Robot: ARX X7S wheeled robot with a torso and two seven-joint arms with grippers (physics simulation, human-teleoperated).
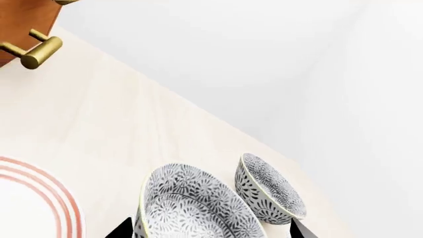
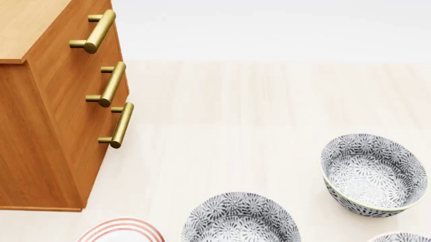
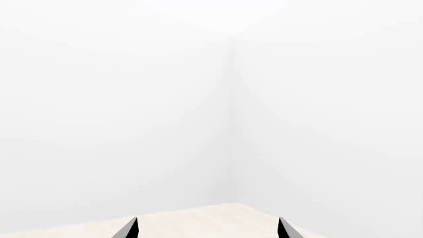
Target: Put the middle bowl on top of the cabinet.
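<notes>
A: Head view first. The cabinet (image 2: 50, 121) stands at the left, its pale top cut off at the corner of the shot, three brass handles (image 2: 110, 83) down its front.

B: And the bowls?

A: Three patterned ones on the pale table (image 2: 235, 111). One complete, the far-right bowl (image 2: 374, 174). The middle bowl (image 2: 241, 219) sits at the bottom edge, its near side cropped. The third bowl (image 2: 400, 237) is only a sliver of rim in the bottom right corner, so I can't make out its shape. A red-ringed plate (image 2: 121, 229) peeks in beside the middle bowl, also cut off.

B: Any arms in that shot?

A: None visible. Over to the left wrist camera: the left gripper (image 1: 208, 230) shows only two dark fingertips at the frame edge, spread wide apart, with the middle bowl (image 1: 191, 208) right between them. Whether they touch it, I can't tell.

B: The right side?

A: The right gripper (image 3: 206, 229) likewise shows two dark tips, held apart, nothing between them, aimed at blank white walls and a strip of table.

B: So the bowl is on the table.

A: Yes, well apart from the cabinet.
</notes>
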